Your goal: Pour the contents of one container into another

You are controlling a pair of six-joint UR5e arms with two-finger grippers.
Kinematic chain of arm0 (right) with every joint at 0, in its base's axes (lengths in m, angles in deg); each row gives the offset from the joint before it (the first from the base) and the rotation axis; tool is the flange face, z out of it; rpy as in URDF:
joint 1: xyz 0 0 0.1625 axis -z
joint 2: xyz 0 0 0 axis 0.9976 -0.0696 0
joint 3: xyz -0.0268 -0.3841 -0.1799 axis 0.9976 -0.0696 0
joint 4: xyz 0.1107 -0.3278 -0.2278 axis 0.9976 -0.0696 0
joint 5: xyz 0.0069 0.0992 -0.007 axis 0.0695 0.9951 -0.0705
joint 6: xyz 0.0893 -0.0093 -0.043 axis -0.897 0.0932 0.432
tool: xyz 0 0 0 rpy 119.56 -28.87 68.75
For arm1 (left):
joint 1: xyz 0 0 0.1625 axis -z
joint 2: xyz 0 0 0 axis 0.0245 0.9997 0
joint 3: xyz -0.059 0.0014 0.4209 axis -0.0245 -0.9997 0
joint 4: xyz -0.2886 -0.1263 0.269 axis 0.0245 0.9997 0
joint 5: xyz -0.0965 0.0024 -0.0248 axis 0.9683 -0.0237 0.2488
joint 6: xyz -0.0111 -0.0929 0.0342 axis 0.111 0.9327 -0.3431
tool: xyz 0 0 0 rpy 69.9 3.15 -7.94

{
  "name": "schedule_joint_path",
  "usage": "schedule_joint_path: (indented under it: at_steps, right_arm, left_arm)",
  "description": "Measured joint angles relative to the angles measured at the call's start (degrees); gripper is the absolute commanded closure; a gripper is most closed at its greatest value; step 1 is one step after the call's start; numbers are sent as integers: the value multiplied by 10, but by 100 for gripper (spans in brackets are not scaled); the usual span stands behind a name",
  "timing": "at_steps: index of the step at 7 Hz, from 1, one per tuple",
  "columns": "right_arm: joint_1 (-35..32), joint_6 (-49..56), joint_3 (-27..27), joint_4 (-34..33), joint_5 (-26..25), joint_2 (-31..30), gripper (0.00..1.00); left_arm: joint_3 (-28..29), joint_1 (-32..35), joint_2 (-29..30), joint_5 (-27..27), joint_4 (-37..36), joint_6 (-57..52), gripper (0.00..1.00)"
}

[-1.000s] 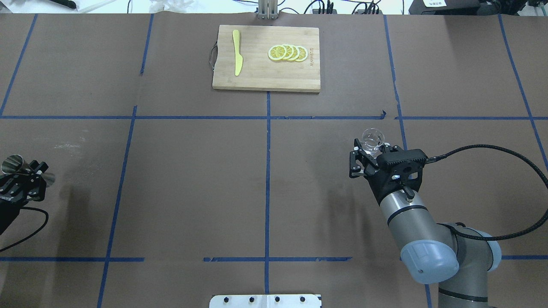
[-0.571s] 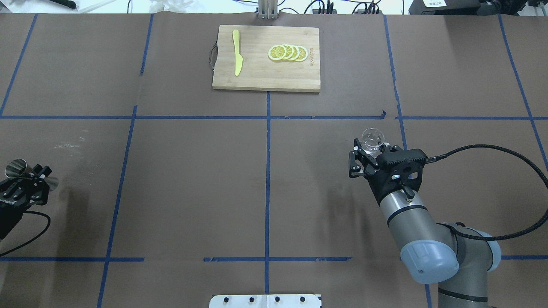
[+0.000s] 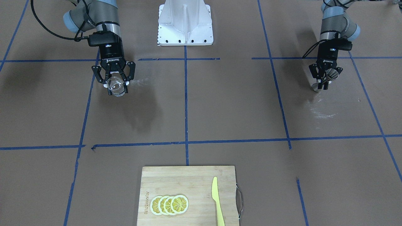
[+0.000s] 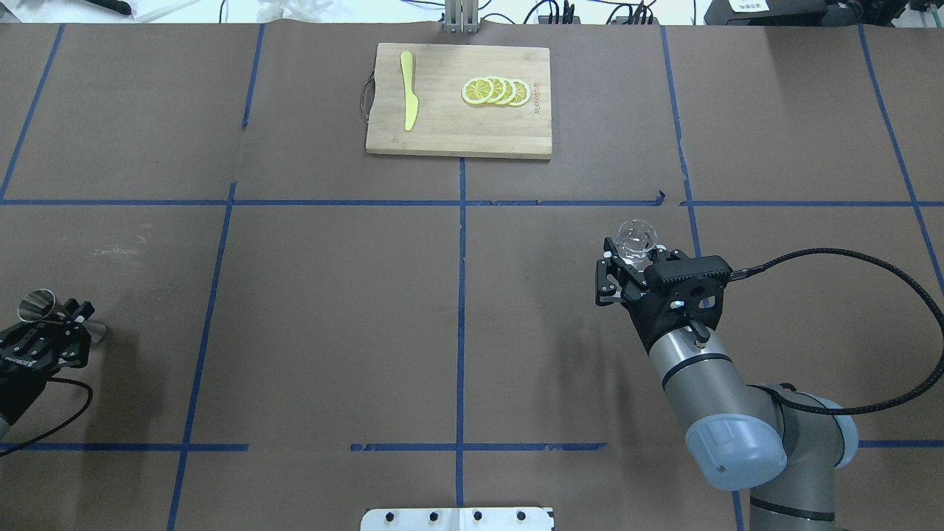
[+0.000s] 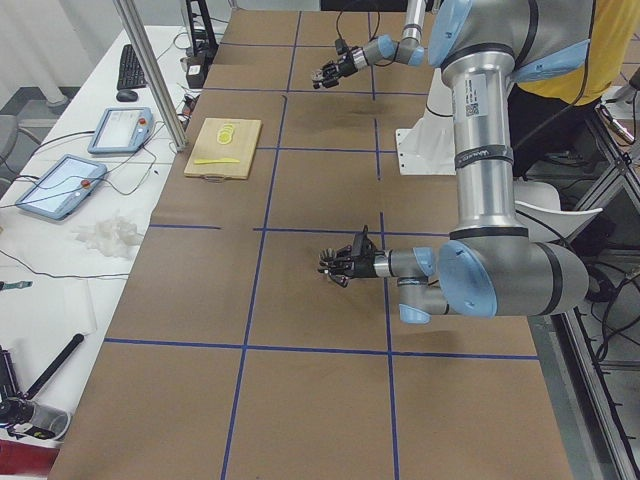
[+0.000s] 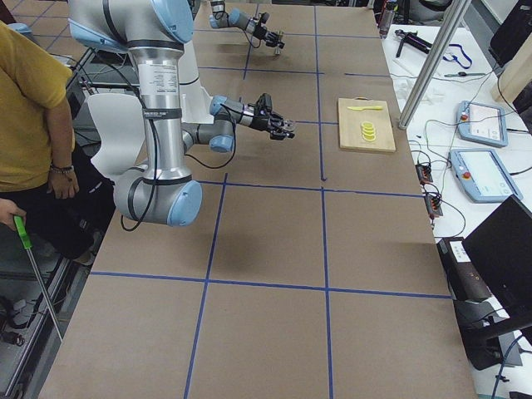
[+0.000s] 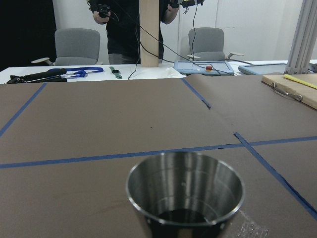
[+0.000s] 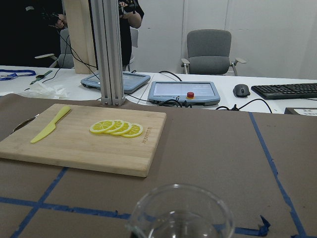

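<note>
My right gripper (image 4: 634,257) is shut on the small clear glass (image 4: 637,237), upright to the right of the table's middle. The front view has the same glass (image 3: 116,85) between the right gripper's fingers (image 3: 109,88), and its rim (image 8: 181,214) fills the bottom of the right wrist view. At the far left edge my left gripper (image 4: 65,323) is shut on the waist of the steel jigger (image 4: 37,302). Low over the paper, the jigger (image 3: 329,74) stays upright, its open cup (image 7: 185,191) close in the left wrist view. I cannot tell whether it touches the table.
A wooden cutting board (image 4: 442,133) lies at the far middle with a yellow knife (image 4: 408,90) and lemon slices (image 4: 495,91) on it. Blue tape lines cross the brown paper. A white base plate (image 4: 457,518) sits at the near edge. A person stands beside the robot (image 6: 29,108).
The left gripper has carried the jigger a little toward the robot and inward. The right gripper has stayed almost still with the glass.
</note>
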Motion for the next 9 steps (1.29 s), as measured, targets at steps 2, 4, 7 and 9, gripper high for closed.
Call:
schedule_joint_path:
  at_steps: [2,4,7,9]
  right_arm:
    - [0,1,0,0,0,1,100]
    - [0,1,1,0,0,1,100]
    - [0,2,1,0,0,1,100]
    - [0,3,2,0,0,1,100]
  left_arm:
    - [0,-5,0,0,0,1,87]
    - [-1,-8,1,1,0,1,75]
    - [0,-10,1,1,0,1,49]
    - [0,-12,1,1,0,1,26]
